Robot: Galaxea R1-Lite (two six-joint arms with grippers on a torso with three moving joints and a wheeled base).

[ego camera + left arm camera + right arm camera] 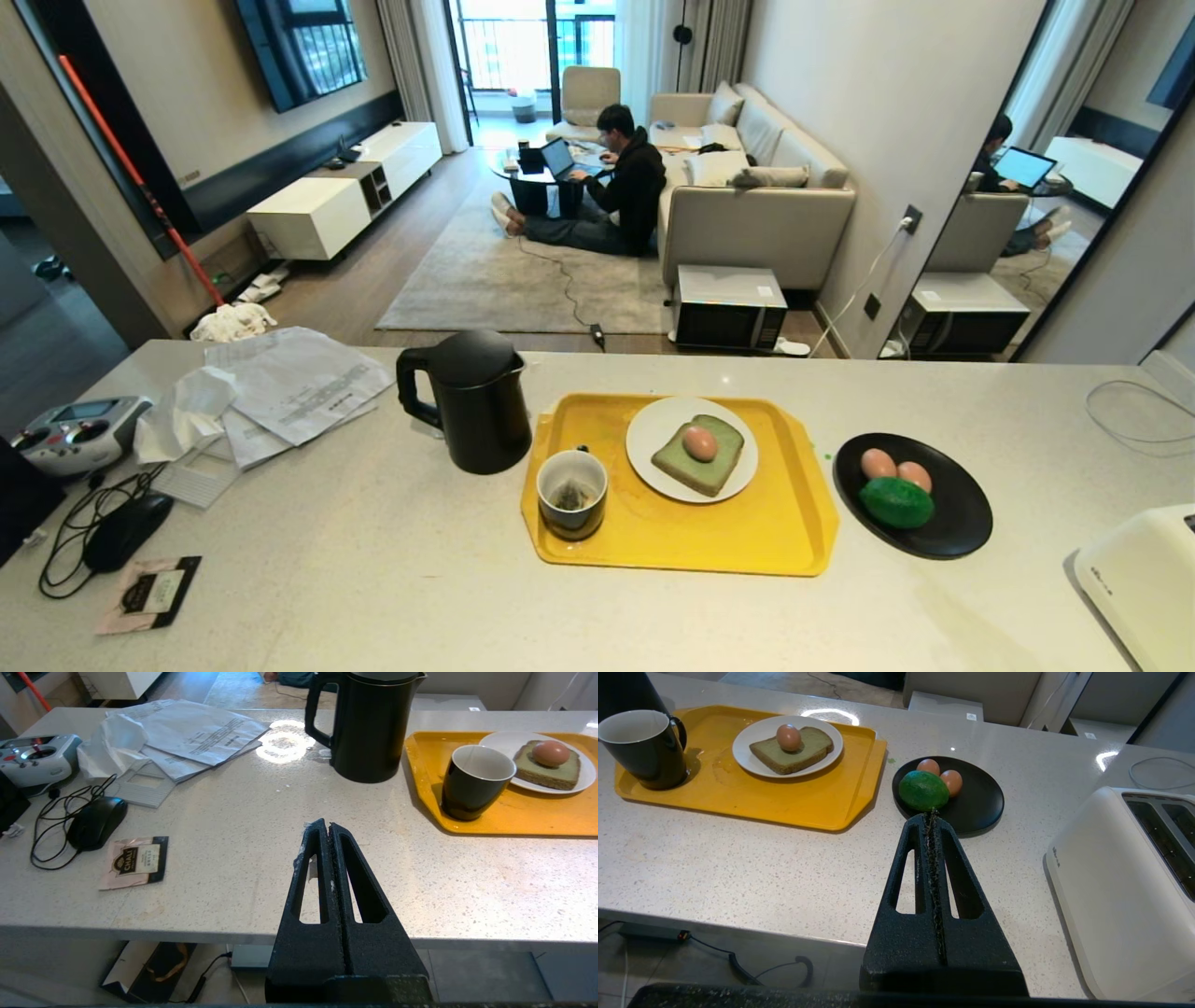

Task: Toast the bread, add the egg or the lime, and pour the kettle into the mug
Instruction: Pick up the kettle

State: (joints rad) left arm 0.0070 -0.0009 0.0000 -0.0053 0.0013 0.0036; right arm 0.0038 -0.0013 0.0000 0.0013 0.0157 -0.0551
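Note:
The pale green bread (696, 460) lies on a white plate (653, 467) on the yellow tray (775, 532), with the egg (699, 443) resting on top of it. The dark mug (572, 495), a tea bag inside, stands at the tray's near left corner. Left of the tray is the black kettle (474, 401). The lime (896, 502) sits with two eggs on a black plate (962, 523) to the right. My left gripper (326, 823) is shut and empty over the counter's near edge. My right gripper (932, 814) is likewise shut and empty, short of the lime (923, 790).
A white toaster (1144, 579) stands at the right front corner. Papers (289, 383), a remote controller (79, 434), a mouse (126, 530) with its cable and a tea packet (149, 593) crowd the counter's left. A person sits on the floor beyond.

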